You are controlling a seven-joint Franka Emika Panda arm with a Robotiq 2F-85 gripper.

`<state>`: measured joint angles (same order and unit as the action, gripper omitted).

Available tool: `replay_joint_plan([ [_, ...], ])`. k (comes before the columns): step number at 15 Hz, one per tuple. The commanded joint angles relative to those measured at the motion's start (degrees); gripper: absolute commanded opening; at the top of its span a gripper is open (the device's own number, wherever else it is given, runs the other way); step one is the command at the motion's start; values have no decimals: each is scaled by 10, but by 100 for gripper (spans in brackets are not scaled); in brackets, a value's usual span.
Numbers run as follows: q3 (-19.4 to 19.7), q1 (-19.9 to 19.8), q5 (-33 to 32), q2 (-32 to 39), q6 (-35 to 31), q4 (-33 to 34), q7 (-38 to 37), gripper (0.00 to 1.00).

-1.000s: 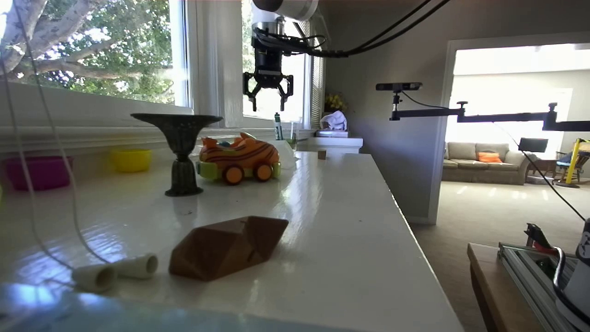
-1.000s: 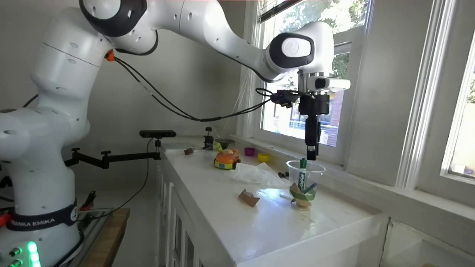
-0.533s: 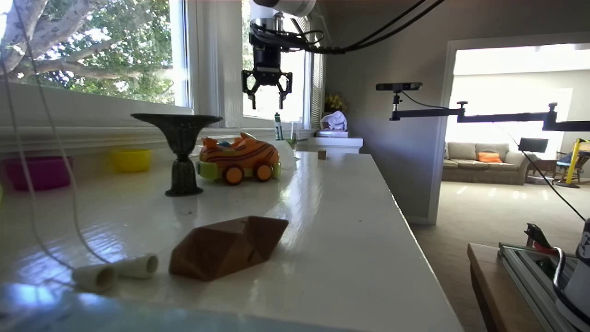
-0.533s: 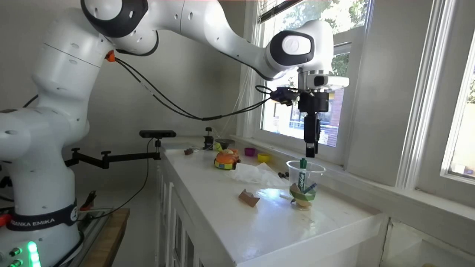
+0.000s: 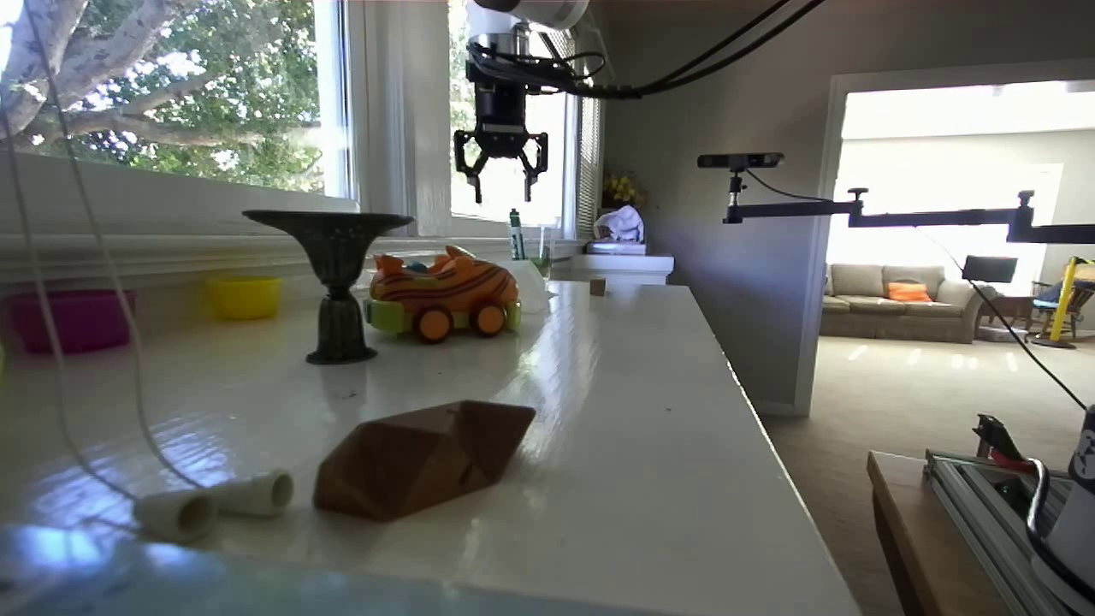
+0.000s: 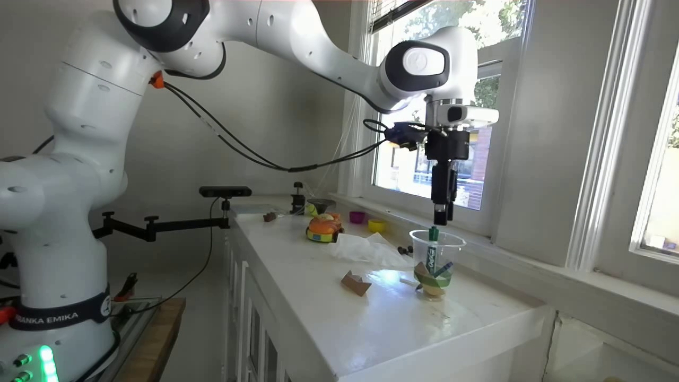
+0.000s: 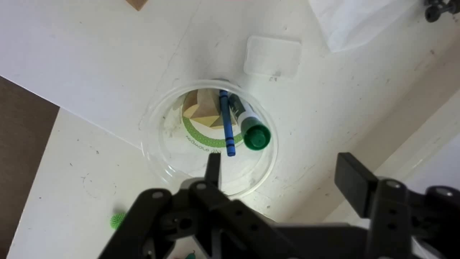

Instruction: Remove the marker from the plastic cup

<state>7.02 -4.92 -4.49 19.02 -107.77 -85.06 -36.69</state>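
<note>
The clear plastic cup (image 7: 150,144) stands upright on the white counter in the wrist view; it also shows in both exterior views (image 6: 455,249) (image 5: 546,244). The marker (image 7: 251,126), white and dark green with a green cap, leans inside the cup, its cap above the rim, in both exterior views (image 6: 432,249) (image 5: 516,235). My gripper (image 7: 280,158) is open and empty, pointing down. In the exterior views (image 6: 443,220) (image 5: 503,197) its fingertips are a little above the marker's cap. In the wrist view the left finger overlaps the cup and the right finger is outside its rim.
A blue crayon (image 7: 227,122) and a faceted tan piece (image 7: 206,108) are in the cup. White crumpled paper (image 6: 368,250), a brown piece (image 6: 355,283), an orange toy car (image 6: 324,228) and a black funnel-shaped stand (image 5: 338,291) are on the counter. The window wall (image 6: 530,159) is close behind.
My gripper has risen slightly and shifted a little sideways, leftward in the view with the whole arm and rightward in the opposite one. The cup and the marker have not moved.
</note>
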Motion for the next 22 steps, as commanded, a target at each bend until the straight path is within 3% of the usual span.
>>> replay_joint_plan([
  [1,7,8,10,-22,13,-24,-13,79],
  [12,7,9,9,-44,17,-67,-23,72],
  [15,10,8,8,-47,17,-72,-28,62],
  [22,13,8,6,-47,15,-71,-30,64],
])
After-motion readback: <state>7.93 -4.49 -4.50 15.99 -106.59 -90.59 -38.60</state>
